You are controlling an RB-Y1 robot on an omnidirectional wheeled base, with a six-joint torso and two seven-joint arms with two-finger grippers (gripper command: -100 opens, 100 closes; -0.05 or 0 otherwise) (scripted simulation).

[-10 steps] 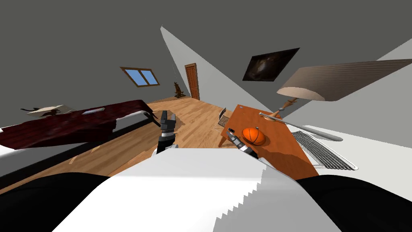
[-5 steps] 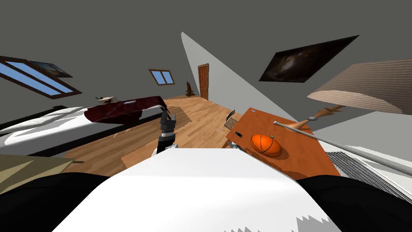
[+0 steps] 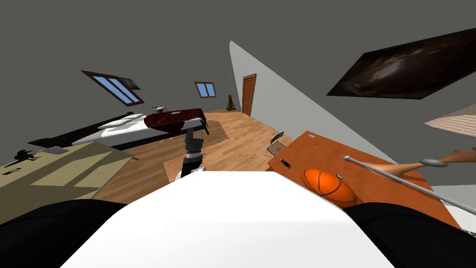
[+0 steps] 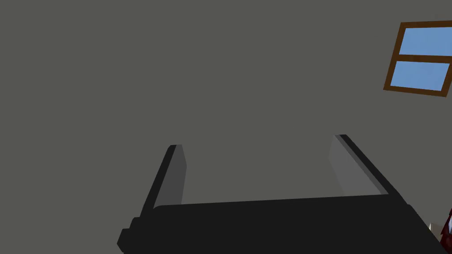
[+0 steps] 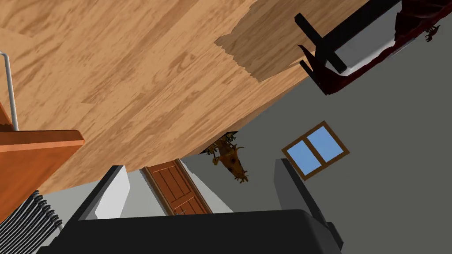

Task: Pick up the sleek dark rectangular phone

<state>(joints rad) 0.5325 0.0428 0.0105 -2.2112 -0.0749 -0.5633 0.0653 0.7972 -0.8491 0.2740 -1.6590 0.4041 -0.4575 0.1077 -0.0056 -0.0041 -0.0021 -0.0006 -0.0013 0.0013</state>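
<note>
The phone [image 3: 285,163] lay flat on the orange-brown surface [image 3: 302,146]. It sat close to the near corner, just in from the edge that faced the open wooden floor [image 3: 232,144]. An orange basketball [image 3: 329,187] rested on the same surface, near the phone but apart from it and further to my right.

The coming move turned on side. The phone lay off to the right of my chest, while the left gripper [image 3: 195,134] stood raised ahead over the floor, well apart from the surface. Its fingers were spread wide with nothing between them. By that layout the right arm looked the nearer one — a judgement.

The right gripper [image 5: 201,169] was also open and empty. It looked out across the floor toward a far door, and a corner of the orange surface lay beside one finger rather than between the two. It was therefore not aimed at the phone, and would probably need to swing toward the surface and tip downward.

The phone's long axis seemed to slant from the floor-side edge in toward the basketball, crosswise to that edge. It was too small to tell which end was its top. A grasp would likely want the fingers set across the narrow width — one on each long side.
</note>
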